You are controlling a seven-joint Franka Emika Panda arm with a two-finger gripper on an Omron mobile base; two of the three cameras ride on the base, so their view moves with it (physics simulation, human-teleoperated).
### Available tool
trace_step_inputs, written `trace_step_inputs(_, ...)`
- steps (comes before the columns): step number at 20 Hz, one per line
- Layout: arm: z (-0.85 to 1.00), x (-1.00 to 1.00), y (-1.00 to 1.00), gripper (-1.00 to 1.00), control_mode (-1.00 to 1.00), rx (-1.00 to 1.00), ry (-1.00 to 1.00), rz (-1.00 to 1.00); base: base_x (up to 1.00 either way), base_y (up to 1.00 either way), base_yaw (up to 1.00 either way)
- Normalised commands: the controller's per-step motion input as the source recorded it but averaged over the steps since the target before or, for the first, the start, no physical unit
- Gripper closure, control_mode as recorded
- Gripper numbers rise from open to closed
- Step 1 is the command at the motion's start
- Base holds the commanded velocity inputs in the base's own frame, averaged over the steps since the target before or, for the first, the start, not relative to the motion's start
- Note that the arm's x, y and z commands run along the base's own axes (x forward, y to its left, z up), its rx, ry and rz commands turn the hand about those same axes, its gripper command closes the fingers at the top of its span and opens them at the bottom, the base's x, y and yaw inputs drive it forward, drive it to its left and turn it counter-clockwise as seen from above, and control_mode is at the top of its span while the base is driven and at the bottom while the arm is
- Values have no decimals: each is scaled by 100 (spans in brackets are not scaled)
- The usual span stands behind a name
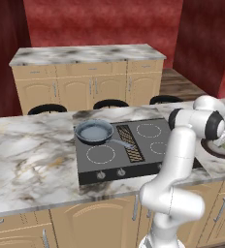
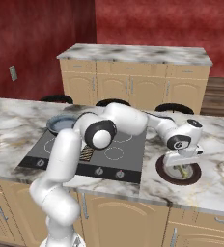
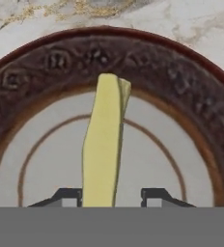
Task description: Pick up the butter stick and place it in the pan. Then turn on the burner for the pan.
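Here one butter stick (image 3: 102, 144) lies on one plate (image 3: 46, 62), between the claw (image 3: 110, 195) fingertips.

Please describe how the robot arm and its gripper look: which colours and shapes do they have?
The arm is glossy white, built of rounded tubular links with dark grey to black discs at the joints. No cables are visible. The gripper has a white body, and in the hand view its jaws end in two small dark tips.
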Motion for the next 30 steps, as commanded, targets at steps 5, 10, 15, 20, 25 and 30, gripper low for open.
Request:
trace_step_inputs(5,4,-6,0,100,-100,0,-1,0,0,0,0)
trace_step_inputs(10,32,-12,29,100,-100,0,0,-2,0,0,0)
trace_step_inputs(15,47,-7,67,100,-100,-2,0,-8,0,0,0)
trace_step_inputs(20,41,-14,91,100,-100,-5,0,-12,0,0,0)
trace_step_inputs(25,32,-19,90,100,-100,-9,0,-14,0,0,0)
trace_step_inputs(30,46,-3,90,100,-100,-7,0,-16,0,0,0)
